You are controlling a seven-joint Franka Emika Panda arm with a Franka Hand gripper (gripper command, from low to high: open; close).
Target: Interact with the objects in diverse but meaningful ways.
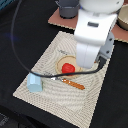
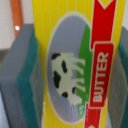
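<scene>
Right between the two fingers sits a butter packet, filling the middle of the wrist view. Long side running top to bottom of that frame, so straight along the fingers. Grey pads with green foam pressed flat on both of its sides, no gap showing. Closed on the packet, then, and only about as wide as the packet is thick. Yellow wrapper, red band with the word BUTTER, a little black and white cow in a grey oval. In the exterior view, the big white arm covers the upper middle, hiding the hand and packet. Under it, at the centre, a red tomato on a beige plate. A pale blue cup at the lower left, on the woven mat. A utensil just below the plate. Probably a spot on the brown board by the pots for the packet next.
</scene>
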